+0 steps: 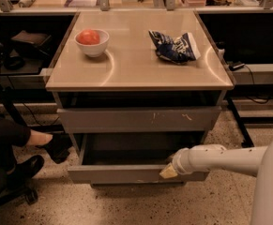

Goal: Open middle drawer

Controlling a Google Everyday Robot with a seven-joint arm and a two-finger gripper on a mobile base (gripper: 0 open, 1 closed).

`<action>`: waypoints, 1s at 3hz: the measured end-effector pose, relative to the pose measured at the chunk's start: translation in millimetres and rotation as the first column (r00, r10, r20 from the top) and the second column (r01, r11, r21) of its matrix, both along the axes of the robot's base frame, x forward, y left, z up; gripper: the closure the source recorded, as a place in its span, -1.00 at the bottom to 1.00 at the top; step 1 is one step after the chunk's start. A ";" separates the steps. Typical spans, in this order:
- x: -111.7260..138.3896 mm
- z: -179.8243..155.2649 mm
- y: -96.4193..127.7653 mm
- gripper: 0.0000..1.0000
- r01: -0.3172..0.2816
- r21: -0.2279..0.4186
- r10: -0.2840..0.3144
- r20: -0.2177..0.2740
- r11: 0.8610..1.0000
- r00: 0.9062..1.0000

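Clearly found the middle drawer [117, 174] slid well out beneath the scratched front [126, 120], dark inside exposed. Saw the gripper [169, 171] set against its front's top edge, right of centre, probably because no handle offered anything else to hook. Could not tell whether pinching or loose. Judged the pull nearly finished.

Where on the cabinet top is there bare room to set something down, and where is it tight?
Free on the cabinet top: the middle strip between the bowl and the chip bag, and the strip along the front edge. Crowded: the right front of the middle drawer, where the gripper sits.
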State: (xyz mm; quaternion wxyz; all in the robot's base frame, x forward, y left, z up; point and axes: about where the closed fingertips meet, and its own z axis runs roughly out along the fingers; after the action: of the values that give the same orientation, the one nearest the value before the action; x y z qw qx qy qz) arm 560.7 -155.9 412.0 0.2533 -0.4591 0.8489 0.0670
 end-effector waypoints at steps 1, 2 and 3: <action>-3.6 3.7 0.5 1.00 0.002 -0.001 -0.002 0.015 1.000 1.000; -3.6 3.7 0.5 1.00 0.002 -0.001 -0.002 0.015 1.000 1.000; -11.4 5.6 1.3 1.00 -0.005 -0.001 0.005 0.041 1.000 0.999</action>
State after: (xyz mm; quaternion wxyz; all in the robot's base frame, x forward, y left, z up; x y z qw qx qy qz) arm 549.3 -154.6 417.6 0.2702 -0.4625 0.8425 0.0576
